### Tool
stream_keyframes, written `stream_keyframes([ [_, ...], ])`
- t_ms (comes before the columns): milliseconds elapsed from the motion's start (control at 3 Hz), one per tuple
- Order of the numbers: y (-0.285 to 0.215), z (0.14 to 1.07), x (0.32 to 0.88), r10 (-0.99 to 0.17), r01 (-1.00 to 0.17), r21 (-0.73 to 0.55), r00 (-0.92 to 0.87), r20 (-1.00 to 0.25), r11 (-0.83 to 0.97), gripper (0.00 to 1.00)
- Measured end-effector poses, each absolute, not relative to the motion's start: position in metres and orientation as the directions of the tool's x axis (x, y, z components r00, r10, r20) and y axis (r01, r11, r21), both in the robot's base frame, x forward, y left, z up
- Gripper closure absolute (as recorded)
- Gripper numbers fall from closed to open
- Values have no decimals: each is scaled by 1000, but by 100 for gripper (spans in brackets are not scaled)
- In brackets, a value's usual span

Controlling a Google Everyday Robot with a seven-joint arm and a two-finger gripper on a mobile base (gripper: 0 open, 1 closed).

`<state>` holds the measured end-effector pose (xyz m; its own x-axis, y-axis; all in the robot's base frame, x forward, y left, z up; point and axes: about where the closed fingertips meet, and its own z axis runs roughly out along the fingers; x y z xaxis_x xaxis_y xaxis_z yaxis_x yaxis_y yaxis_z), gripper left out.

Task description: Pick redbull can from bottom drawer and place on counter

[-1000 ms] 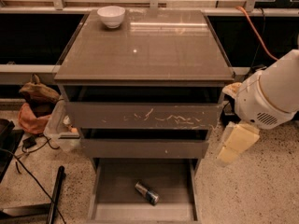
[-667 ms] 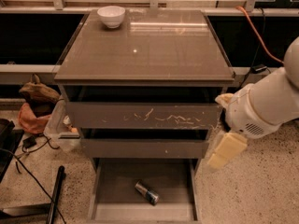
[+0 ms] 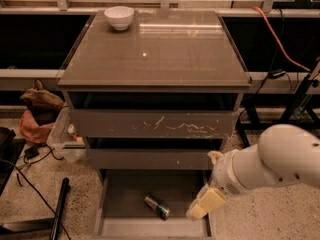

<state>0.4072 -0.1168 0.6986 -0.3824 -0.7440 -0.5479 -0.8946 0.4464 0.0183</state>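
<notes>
The redbull can (image 3: 157, 207) lies on its side on the floor of the open bottom drawer (image 3: 125, 194), near the middle front. The counter (image 3: 155, 49) is the glossy grey-brown top of the cabinet. My gripper (image 3: 204, 205) hangs at the end of the white arm, over the drawer's right edge, a short way right of the can and apart from it.
A white bowl (image 3: 119, 17) stands at the counter's back left corner. The scratched top drawer (image 3: 155, 124) and the middle drawer (image 3: 150, 159) are shut in. A brown bag (image 3: 37, 114), a clear bin (image 3: 62, 136) and cables (image 3: 30, 184) lie left of the cabinet.
My arm has come down and to the left, from beside the middle drawer to the right edge of the bottom drawer. The can has not moved.
</notes>
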Motion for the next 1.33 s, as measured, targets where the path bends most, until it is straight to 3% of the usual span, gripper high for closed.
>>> stream_keyframes([
  [1000, -103, 675, 429, -700, -881, -19, -363, -615, 473, 0],
  [1333, -60, 611, 416, -674, -897, 58, -371, -639, 439, 0],
])
